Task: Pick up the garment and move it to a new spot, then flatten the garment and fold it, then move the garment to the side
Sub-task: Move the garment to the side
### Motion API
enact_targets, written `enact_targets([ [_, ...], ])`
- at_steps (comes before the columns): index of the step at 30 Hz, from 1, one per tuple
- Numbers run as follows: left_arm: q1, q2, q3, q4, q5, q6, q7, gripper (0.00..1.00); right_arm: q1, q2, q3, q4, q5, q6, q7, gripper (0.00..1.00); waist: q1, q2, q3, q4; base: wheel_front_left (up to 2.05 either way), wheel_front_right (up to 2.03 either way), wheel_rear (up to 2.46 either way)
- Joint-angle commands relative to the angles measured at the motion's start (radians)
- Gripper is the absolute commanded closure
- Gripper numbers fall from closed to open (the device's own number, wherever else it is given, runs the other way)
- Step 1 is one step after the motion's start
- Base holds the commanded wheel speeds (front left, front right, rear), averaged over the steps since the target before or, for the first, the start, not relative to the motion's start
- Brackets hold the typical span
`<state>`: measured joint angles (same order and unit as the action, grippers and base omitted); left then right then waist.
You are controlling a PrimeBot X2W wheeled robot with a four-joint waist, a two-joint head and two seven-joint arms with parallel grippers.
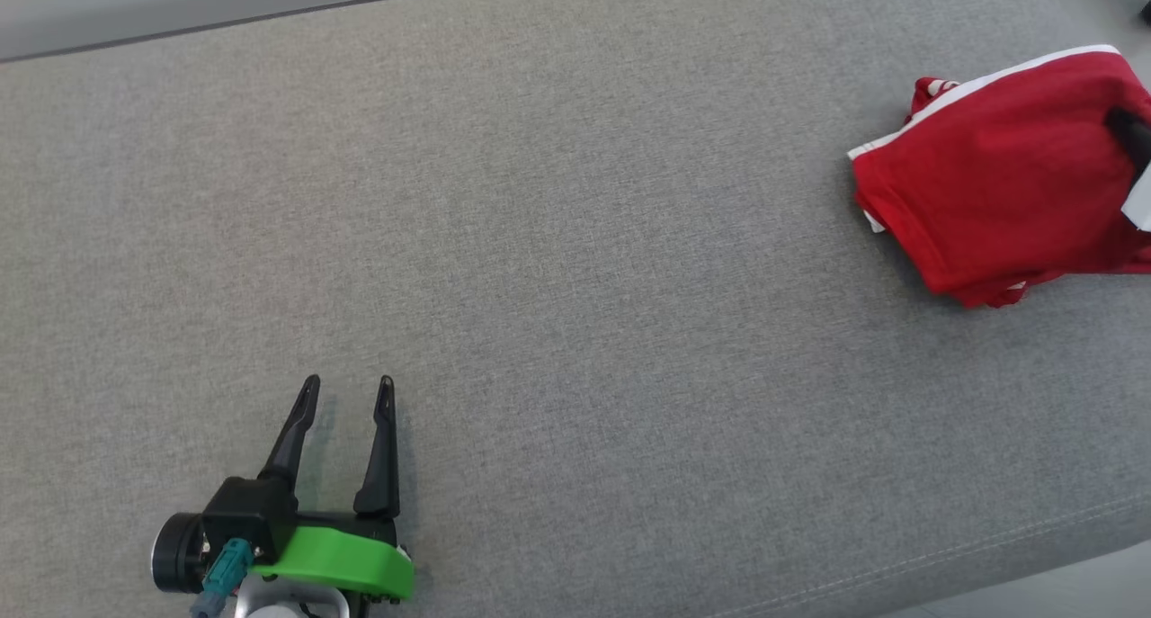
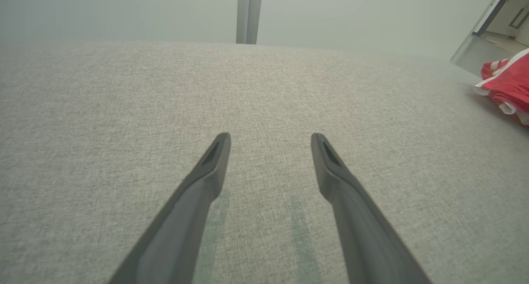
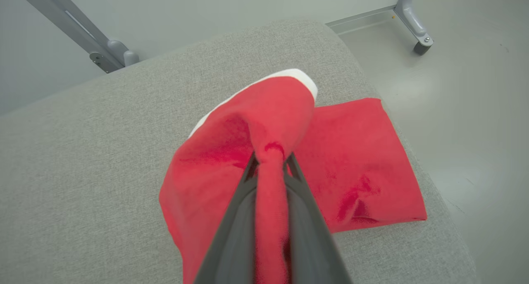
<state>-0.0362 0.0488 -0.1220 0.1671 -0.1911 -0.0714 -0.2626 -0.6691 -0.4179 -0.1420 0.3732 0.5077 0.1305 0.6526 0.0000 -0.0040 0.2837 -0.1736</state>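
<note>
Grey fabric covered the desk (image 1: pixel 539 240), where the red garment (image 1: pixel 998 177) lay seemingly already folded by the right edge, a pleat clenched in the right pincer (image 3: pixel 271 158), the left pincer (image 1: pixel 349 381) spread idle, so probably only setting aside remained.

Red cloth garment (image 1: pixel 1007 177), coarse woven grey cushion (image 1: pixel 539 240), matt left tool (image 1: pixel 349 381), probably plastic

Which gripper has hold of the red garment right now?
The right gripper: it is shut on a pinched fold of the red garment. The left gripper hangs open over the grey cushion, well apart from it.
</note>
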Motion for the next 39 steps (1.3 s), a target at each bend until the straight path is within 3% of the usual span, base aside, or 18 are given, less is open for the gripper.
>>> enact_targets([
  [1,-0.021,0.004,0.009,0.002,0.007,-0.005,-0.003,0.0,-0.016,-0.001,-0.017,0.009,-0.031,0.0,0.014,1.0,0.0,0.004,0.041,0.028,0.0,0.0,0.0],
  [9,-0.048,0.003,0.013,0.01,0.01,-0.016,-0.003,0.0,0.021,-0.041,-0.056,0.102,-0.211,0.0,-0.042,1.0,0.0,0.004,0.08,0.08,0.0,0.0,0.0],
  [10,-0.048,0.003,0.014,0.011,0.01,-0.015,-0.003,0.0,0.028,-0.049,-0.049,0.116,-0.24,0.0,-0.064,0.7,0.0,0.004,0.08,0.084,0.0,0.0,0.0],
  [11,-0.048,0.003,0.013,0.013,0.008,-0.015,-0.003,0.0,0.038,-0.062,-0.058,0.15,-0.294,0.0,-0.11,0.0,0.0,0.004,0.077,0.089,0.0,0.0,0.0],
  [17,-0.023,0.003,0.007,0.014,-0.005,-0.003,-0.003,0.0,0.063,-0.079,-0.053,0.203,-0.427,0.0,-0.222,0.0,0.0,0.004,0.046,0.09,0.0,0.0,0.0],
  [20,-0.01,0.003,0.005,0.02,-0.015,0.002,-0.003,0.0,0.053,-0.055,-0.071,0.172,-0.417,0.0,-0.296,0.0,0.0,0.004,0.018,0.087,0.0,0.0,0.0],
  [27,0.033,0.003,0.008,0.045,-0.05,0.02,-0.003,0.0,0.145,-0.028,-0.035,-0.03,-0.345,0.0,-0.454,0.0,0.0,0.004,-0.091,0.104,0.0,0.0,0.0],
  [32,0.067,0.003,0.019,0.045,-0.076,0.028,-0.003,0.0,0.301,0.0,-0.006,-0.214,-0.267,0.0,-0.569,0.0,0.0,0.004,-0.17,0.144,0.0,0.0,0.0],
  [36,0.1,0.003,0.025,0.045,-0.081,0.029,-0.003,0.0,0.455,0.057,0.026,-0.296,-0.233,0.0,-0.663,0.0,0.0,0.004,-0.224,0.188,0.0,0.0,0.0],
  [39,0.117,0.003,0.029,0.036,-0.077,0.032,-0.003,0.0,0.547,0.108,0.038,-0.312,-0.272,0.0,-0.745,0.0,0.0,0.004,-0.248,0.217,0.0,0.0,0.0],
])
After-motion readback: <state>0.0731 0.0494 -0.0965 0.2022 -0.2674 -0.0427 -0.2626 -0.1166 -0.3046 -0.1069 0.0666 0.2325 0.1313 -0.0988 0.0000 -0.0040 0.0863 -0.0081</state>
